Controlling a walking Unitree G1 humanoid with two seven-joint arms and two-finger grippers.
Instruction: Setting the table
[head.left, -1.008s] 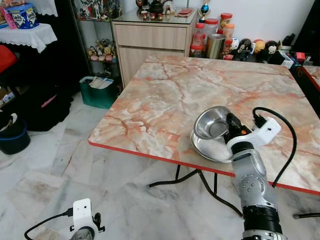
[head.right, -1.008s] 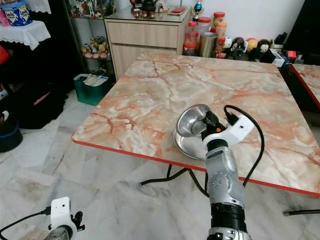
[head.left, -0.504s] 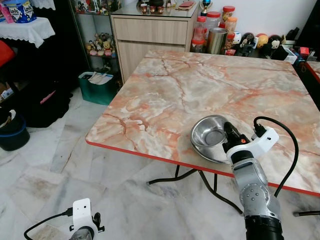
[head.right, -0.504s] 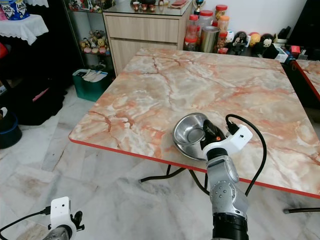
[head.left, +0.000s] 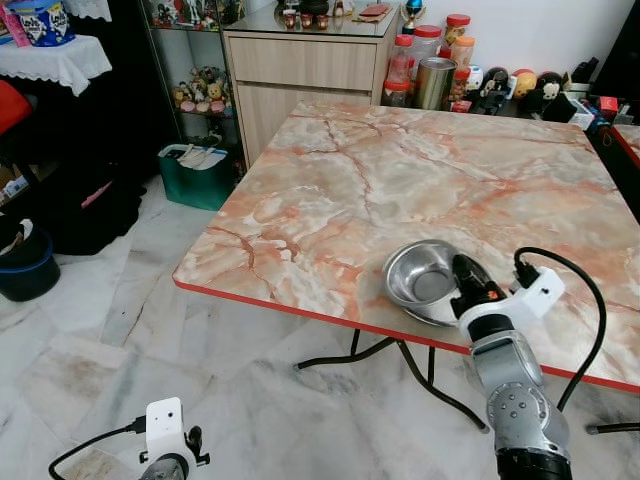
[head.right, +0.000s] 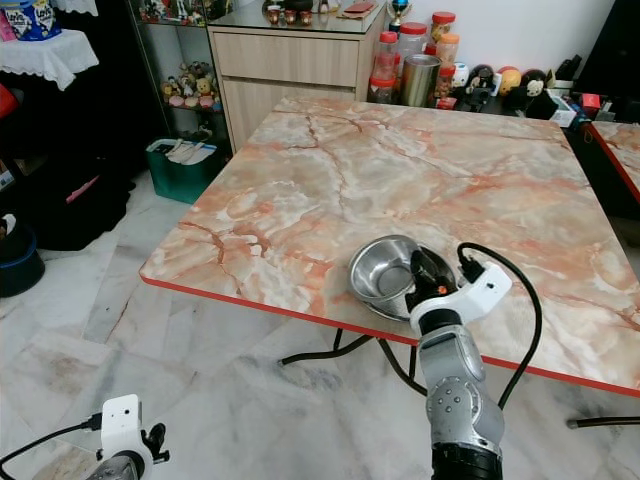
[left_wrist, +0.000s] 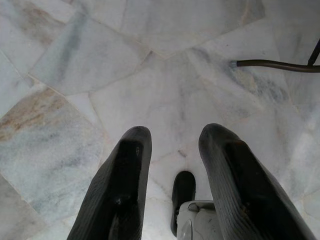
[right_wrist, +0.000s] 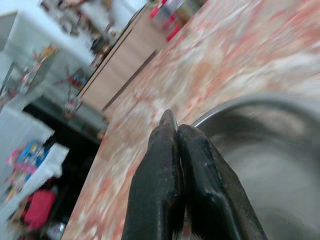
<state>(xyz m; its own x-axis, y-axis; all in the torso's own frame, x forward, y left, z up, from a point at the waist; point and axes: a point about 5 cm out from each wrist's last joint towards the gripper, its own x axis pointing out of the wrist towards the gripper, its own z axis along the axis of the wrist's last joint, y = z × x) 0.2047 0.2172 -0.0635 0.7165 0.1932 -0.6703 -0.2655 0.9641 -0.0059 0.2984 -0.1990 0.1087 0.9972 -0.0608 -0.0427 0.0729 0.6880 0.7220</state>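
Note:
A shiny steel bowl (head.left: 420, 280) is held tilted over the marble table (head.left: 400, 170), close to its red front edge, just above a second shallow steel dish (head.right: 384, 310). My right gripper (head.left: 463, 277) is at the bowl's near right rim, shut on it. In the right wrist view the two black fingers (right_wrist: 200, 170) press together at the bowl (right_wrist: 260, 145) rim. My left arm (head.left: 166, 440) hangs idle low at the left. Its gripper (left_wrist: 175, 134) is open above the marble floor.
Jars, a steel canister (head.left: 432, 82) and small toys line the table's far edge. A wooden cabinet (head.left: 300, 75) stands behind, with a green bin (head.left: 195, 170) beside it on the floor. Black metal table legs (head.left: 340, 358) cross under the table.
The right gripper has brought the bowl down from a raised tilt to just over the steel dish, still tilted. The left arm has not moved.

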